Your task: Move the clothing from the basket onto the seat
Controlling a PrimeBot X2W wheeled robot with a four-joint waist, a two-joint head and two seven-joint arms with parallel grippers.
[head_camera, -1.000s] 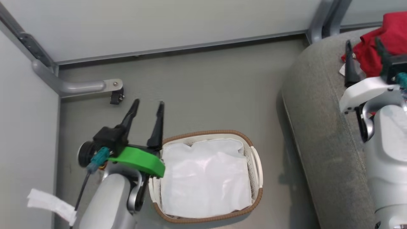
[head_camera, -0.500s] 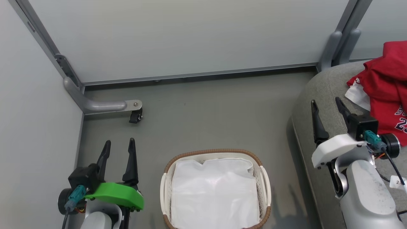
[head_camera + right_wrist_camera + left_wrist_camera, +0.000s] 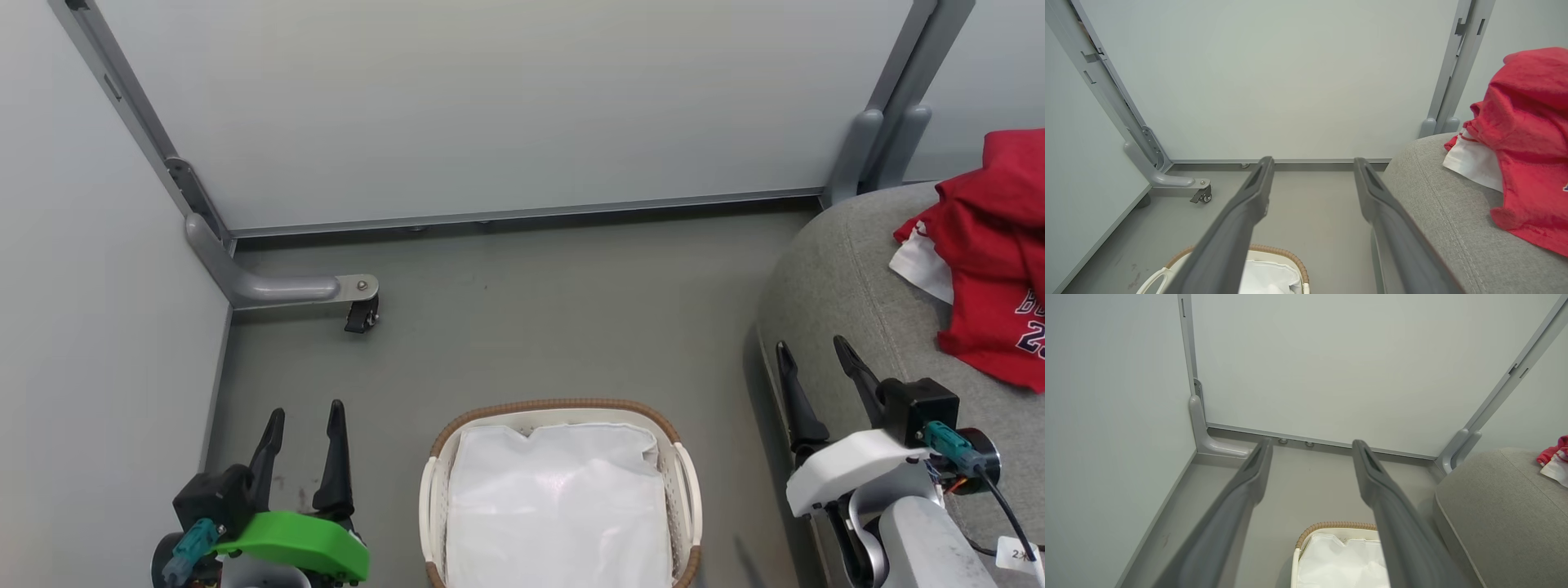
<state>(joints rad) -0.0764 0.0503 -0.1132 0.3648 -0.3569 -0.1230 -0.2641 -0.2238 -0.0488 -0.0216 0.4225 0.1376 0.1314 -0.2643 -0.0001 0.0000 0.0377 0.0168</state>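
The red clothing [image 3: 992, 253] lies heaped on the grey seat [image 3: 841, 286] at the right, a white panel showing under the jersey with dark lettering. In the right wrist view the clothing [image 3: 1523, 134] rests on the seat [image 3: 1437, 212]. The white basket [image 3: 684, 490] with its brown rim stands on the floor at the bottom centre, holding only a flat white liner sheet [image 3: 559, 506]. My left gripper [image 3: 304, 412] is open and empty, left of the basket. My right gripper [image 3: 812, 345] is open and empty over the seat's near edge, short of the clothing.
Pale partition walls close the space at the back and left. A grey wall foot with a small black caster [image 3: 362, 314] juts onto the floor at the back left. A grey post [image 3: 878, 147] stands behind the seat. Grey floor [image 3: 555, 318] lies between basket and wall.
The whole head view has shifted, so the camera moved. Both arms have drawn back toward the bottom of the view; the right gripper has come away from the clothing, which stays on the seat.
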